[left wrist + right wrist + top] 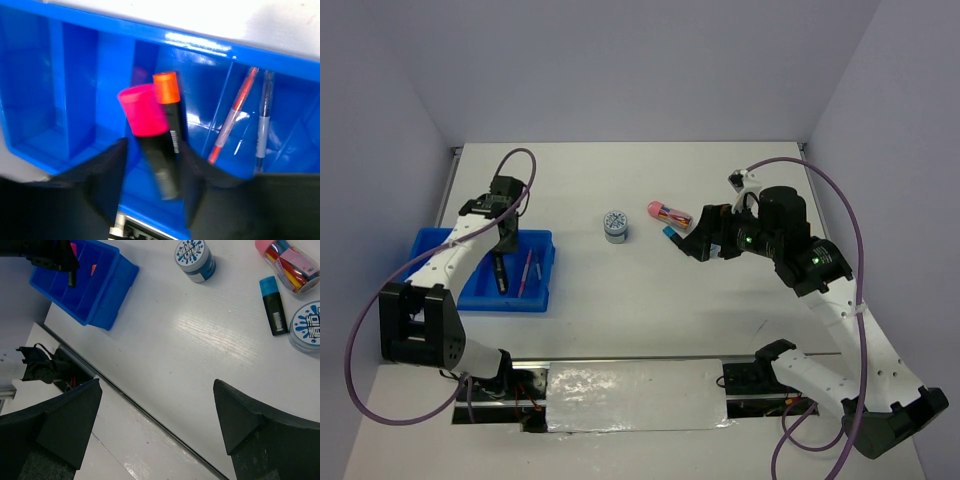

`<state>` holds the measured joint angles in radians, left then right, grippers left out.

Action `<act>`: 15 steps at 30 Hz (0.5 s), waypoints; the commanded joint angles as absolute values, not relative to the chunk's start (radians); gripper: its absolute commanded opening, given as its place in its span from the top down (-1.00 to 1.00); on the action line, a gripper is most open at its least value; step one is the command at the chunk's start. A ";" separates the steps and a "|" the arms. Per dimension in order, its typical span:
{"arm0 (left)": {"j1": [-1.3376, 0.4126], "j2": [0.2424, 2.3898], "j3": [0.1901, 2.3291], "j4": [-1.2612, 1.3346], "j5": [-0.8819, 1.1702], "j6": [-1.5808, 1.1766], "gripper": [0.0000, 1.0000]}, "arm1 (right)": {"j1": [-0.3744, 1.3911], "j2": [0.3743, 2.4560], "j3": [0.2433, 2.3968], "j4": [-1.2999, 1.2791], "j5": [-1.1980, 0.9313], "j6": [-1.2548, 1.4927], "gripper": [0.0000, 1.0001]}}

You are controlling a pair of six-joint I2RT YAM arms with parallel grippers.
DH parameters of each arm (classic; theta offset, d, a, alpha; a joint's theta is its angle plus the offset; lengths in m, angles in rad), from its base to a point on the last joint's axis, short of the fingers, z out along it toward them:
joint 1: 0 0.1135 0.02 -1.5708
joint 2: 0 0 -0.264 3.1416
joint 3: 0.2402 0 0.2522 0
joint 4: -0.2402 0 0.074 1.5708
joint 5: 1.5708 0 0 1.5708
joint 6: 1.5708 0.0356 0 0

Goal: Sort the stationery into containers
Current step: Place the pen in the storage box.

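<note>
Left wrist view alone shows the left gripper (pixel 154 146), jaws apart around a pink-capped highlighter (pixel 150 135), beside an orange-capped highlighter (pixel 170 112) in the middle compartment of the blue tray (pixel 200 42), with 2 pens (pixel 232 115) in the next. Right wrist view shows the right gripper (pixel 157 384), jaws wide apart above the surface (pixel 175 355), and a second disc (pixel 307 325) hidden in the top view, near the blue-capped highlighter (pixel 272 305), pink case (pixel 290 262) and first disc (pixel 195 260).

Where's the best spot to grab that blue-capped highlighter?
The black barrel of the blue-capped highlighter, just below the cap, from straight above, closing across its narrow width: it lies flat on the table, and a round disc crowds its tail end.
</note>
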<state>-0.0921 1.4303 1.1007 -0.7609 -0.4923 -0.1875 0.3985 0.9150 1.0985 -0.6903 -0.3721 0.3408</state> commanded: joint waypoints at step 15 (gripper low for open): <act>-0.078 1.352 1.225 -0.831 -0.375 -0.429 -0.99 | 0.397 1.129 1.067 -0.552 -0.345 0.169 -0.99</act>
<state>-0.0826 1.4334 1.1328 -0.8127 -0.4820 -0.3603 0.3985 1.0409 1.0458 -0.6228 -0.3561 0.2481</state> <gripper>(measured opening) 0.993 0.995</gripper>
